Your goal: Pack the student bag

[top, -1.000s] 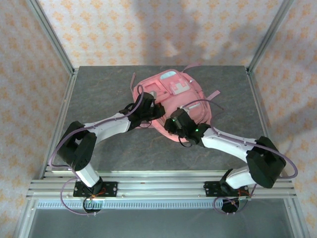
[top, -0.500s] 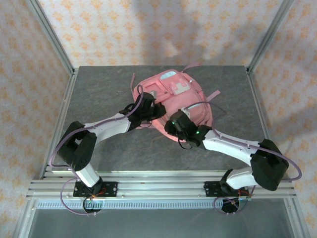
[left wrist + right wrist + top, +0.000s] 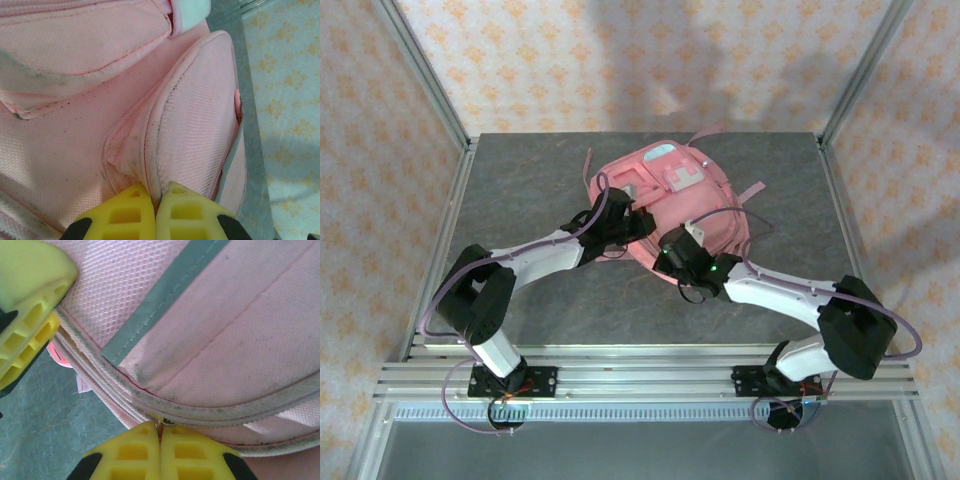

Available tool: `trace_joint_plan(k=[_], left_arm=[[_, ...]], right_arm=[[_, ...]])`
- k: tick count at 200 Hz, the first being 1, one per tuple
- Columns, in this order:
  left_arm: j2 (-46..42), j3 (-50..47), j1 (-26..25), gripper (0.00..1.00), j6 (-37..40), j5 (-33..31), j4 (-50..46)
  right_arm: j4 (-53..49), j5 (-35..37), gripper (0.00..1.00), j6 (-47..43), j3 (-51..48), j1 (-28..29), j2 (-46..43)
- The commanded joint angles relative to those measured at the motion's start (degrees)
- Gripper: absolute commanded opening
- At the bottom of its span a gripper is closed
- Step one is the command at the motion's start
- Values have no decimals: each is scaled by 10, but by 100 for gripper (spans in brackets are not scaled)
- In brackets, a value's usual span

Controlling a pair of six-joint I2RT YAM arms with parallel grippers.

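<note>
Roughly at the middle of the grey table (image 3: 520,190) lies the pink mesh backpack (image 3: 670,190), its teal and white patches facing up and its zip trim smudged grey. The left gripper (image 3: 156,197) is pressed together on a fabric fold. The right gripper (image 3: 160,432) pinches the zip seam at the backpack's near edge.

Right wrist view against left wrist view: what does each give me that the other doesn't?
Right wrist: the right pincer shut on the zip pull, the grey zip track and a grey strip. Left wrist: the left pincer pinching the edge of a side pocket, with wallpaper beyond. Both: the pink bag, grey table and closed yellow fingers.
</note>
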Motion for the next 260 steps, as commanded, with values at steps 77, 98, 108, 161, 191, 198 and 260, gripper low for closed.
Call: trace_joint_plan(k=[77, 98, 108, 161, 191, 198, 260], left_arm=[[-71, -50, 47, 0, 52, 29, 25], [-66, -51, 51, 0, 61, 30, 18], [-63, -51, 53, 0, 64, 29, 17], [-43, 4, 124, 0, 107, 16, -25], [-26, 63, 169, 3, 131, 8, -68], [-31, 69, 173, 9, 134, 2, -76], [-175, -107, 160, 32, 72, -19, -30]], right_arm=[[-108, 90, 0, -117, -113, -163, -149], [-90, 77, 0, -147, -113, -168, -160], [-75, 45, 0, -159, -111, -167, -155], [8, -31, 0, -174, -67, -55, -75], [84, -75, 0, -171, -11, 8, 11], [101, -90, 0, -168, 4, 17, 34], [159, -115, 0, -167, 61, 24, 107]])
